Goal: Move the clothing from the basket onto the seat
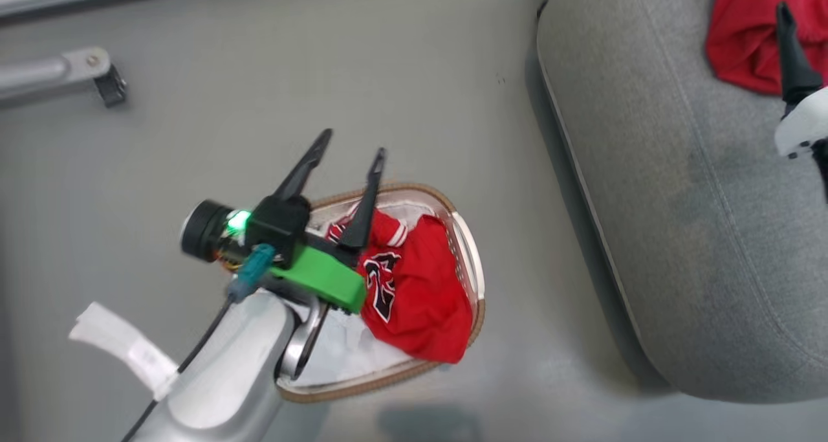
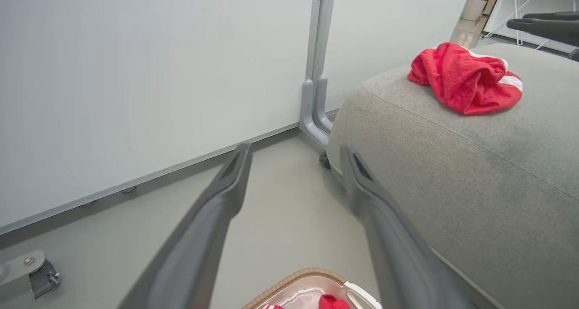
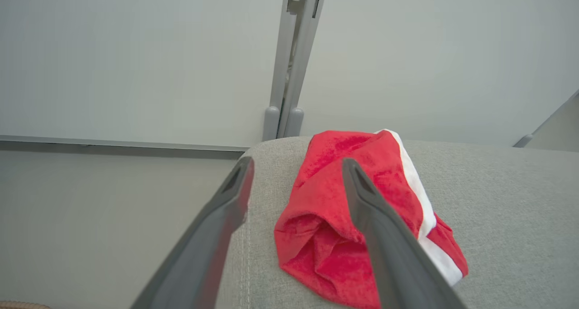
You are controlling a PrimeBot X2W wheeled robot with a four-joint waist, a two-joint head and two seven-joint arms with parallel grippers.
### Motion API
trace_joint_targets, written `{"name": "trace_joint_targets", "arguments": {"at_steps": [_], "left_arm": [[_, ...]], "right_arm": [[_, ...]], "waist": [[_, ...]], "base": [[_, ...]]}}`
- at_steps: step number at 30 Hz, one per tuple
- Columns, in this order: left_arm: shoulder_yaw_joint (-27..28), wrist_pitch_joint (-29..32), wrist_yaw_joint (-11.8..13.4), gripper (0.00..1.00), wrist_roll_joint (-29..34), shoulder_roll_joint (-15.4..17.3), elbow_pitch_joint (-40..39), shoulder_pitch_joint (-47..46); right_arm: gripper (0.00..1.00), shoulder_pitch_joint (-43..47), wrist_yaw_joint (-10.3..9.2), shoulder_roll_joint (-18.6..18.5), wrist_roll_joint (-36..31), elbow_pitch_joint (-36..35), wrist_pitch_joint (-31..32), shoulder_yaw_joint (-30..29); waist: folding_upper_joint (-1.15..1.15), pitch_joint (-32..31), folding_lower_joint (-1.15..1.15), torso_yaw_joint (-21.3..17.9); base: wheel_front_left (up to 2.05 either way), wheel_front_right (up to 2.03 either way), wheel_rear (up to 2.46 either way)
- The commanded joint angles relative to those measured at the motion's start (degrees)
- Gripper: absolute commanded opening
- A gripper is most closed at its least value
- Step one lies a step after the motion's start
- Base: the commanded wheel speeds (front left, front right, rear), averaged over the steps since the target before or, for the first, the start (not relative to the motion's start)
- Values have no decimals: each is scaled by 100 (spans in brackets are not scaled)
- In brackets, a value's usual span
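red jersey (image 1: pixel 414 293) with black-and-white numerals lies bunched in the basket (image 1: pixel 477 325) on a white liner (image 1: pixel 343 354), filling the side of the basket nearer the seat. the left gripper (image 1: pixel 354 141) hangs over the basket's other side, its two dark fingers spread wide with nothing between them. beyond the basket, across a strip of grey floor (image 1: pixel 259 105), stands the grey seat (image 1: pixel 698 202). a plain red piece (image 3: pixel 330 218) with white trim lies crumpled on the seat's top. the right gripper (image 3: pixel 298 161) hovers just over it, fingers wide apart and empty. behind the seat rises a pale wall (image 3: pixel 135 51).
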Motion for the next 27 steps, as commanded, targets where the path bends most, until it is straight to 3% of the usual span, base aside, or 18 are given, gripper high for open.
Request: {"name": "trace_joint_targets", "arguments": {"at_steps": [1,9,22,27], "left_arm": [[174,-19,66,100,-14,1,-3,224],[1333,-13,114,100,37,-63,-128,1257],[2773,-13,19,100,328,-543,-561,2900],[2996,-14,-81,100,519,-692,-728,3219]], "right_arm": [[100,208,-8,161,-150,-6,-61,-141],[100,990,-8,1221,-874,-326,-149,-740],[100,2919,-8,2548,-2085,-1801,-155,-1643],[100,3456,-8,2694,-2197,-2147,-155,-1624]], "waist": [[0,-564,0,285],[0,-1153,0,603],[0,-1732,0,949],[0,-1792,0,962]], "base": [[0,0,0],[0,0,0],[0,0,0],[0,0,0]]}}
